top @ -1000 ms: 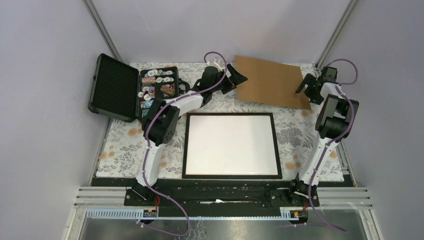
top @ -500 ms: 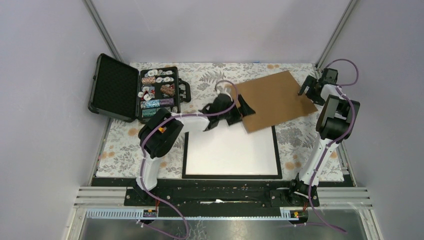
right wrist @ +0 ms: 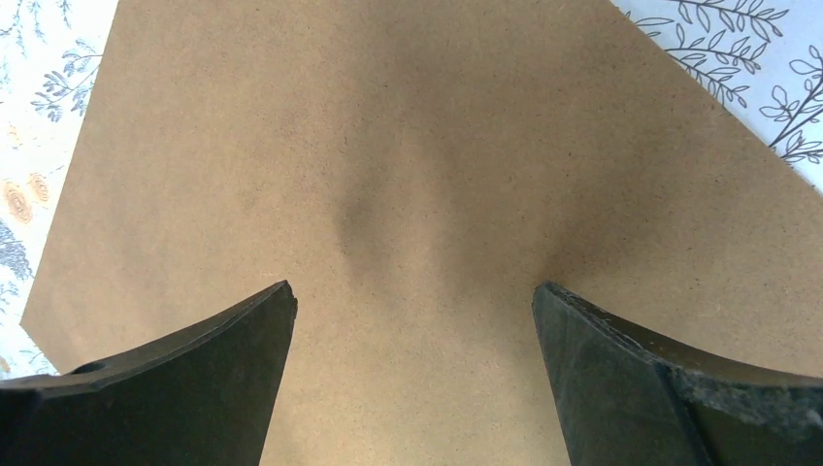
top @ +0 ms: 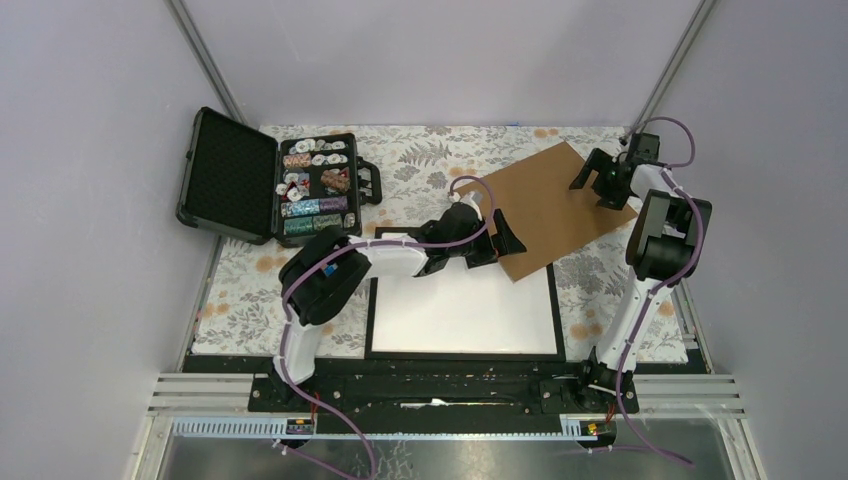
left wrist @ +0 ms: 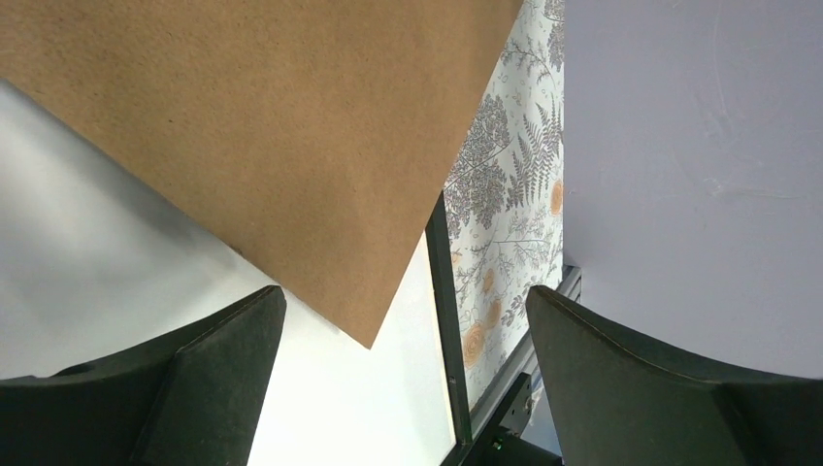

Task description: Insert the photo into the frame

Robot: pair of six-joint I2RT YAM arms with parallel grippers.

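Top external view: the frame (top: 464, 355) is seen lying flat on the table (top: 250, 290), at the middle of the near edge, with its white inside turned up. A brown board (top: 545, 205) is laid askew toward the far right corner, and its near corner overlaps the frame's far right corner. The left gripper (top: 497, 245) is spread wide at that near corner, and nothing is held. The right gripper (top: 597, 187) is also spread wide over the board's far right part, and nothing is gripped. An open black case (top: 235, 175) is placed at the far left corner.
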